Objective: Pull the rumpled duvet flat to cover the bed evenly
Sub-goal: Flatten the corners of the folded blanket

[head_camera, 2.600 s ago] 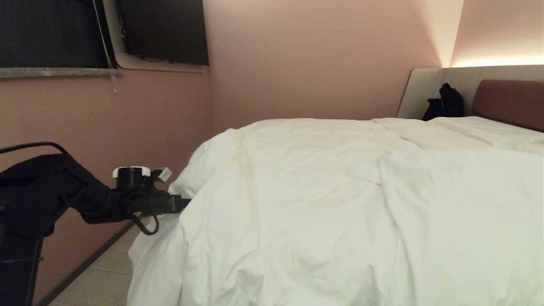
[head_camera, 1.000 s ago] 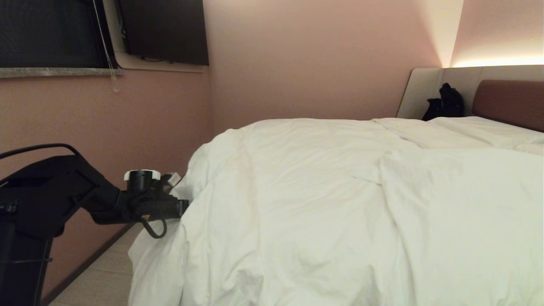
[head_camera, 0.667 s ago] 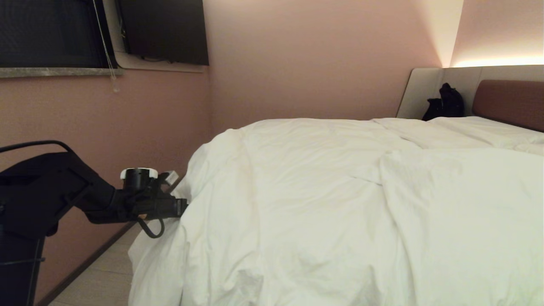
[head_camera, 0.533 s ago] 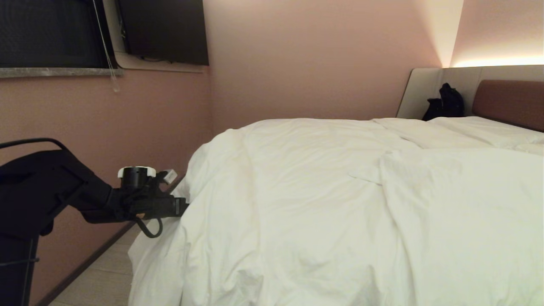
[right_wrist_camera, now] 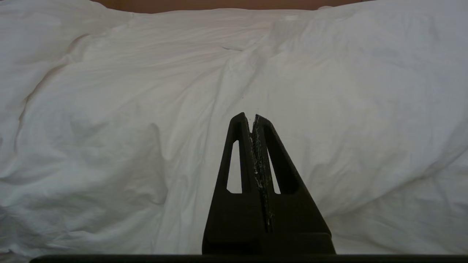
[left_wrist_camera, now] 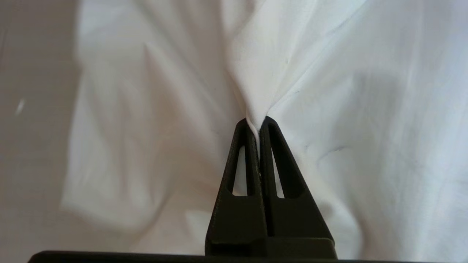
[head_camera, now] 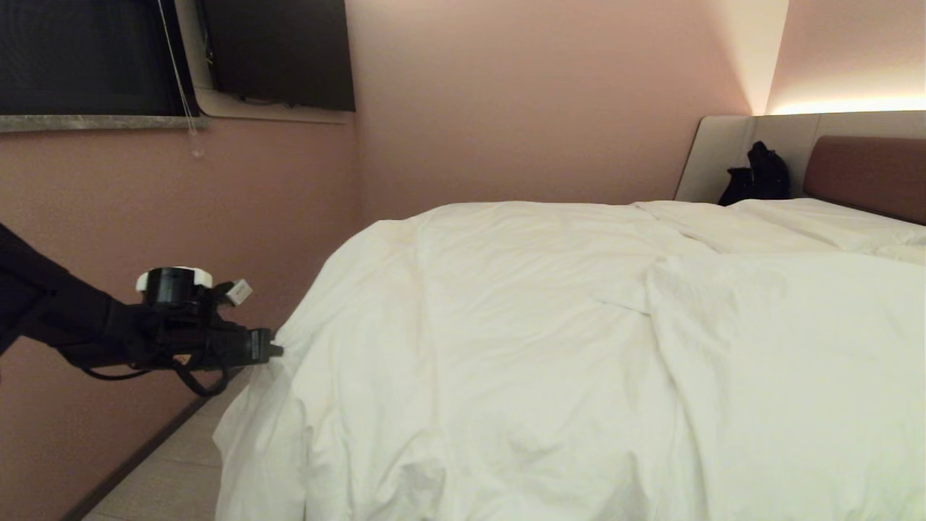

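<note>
The white puffy duvet [head_camera: 550, 318] lies rumpled over the bed [head_camera: 864, 174] and hangs off its near left corner toward the floor. My left gripper [head_camera: 278, 350] is at that corner, tilted downward, shut on a pinch of the duvet's fabric. In the left wrist view the duvet [left_wrist_camera: 329, 73] fans out in taut folds from the left gripper [left_wrist_camera: 255, 122]. My right gripper [right_wrist_camera: 252, 117] is shut and holds nothing. It hangs in front of the duvet [right_wrist_camera: 146, 109] and does not show in the head view.
A pink wall [head_camera: 217, 217] runs close along the bed's left side, leaving a narrow strip of floor [head_camera: 166, 477]. A dark window [head_camera: 79, 51] and a black screen [head_camera: 282, 51] hang on it. A black bag [head_camera: 759, 177] sits by the headboard.
My left gripper closed on the duvet's corner and drew back to the left, away from the bed. The fabric at that corner now stretches out smoother after it.
</note>
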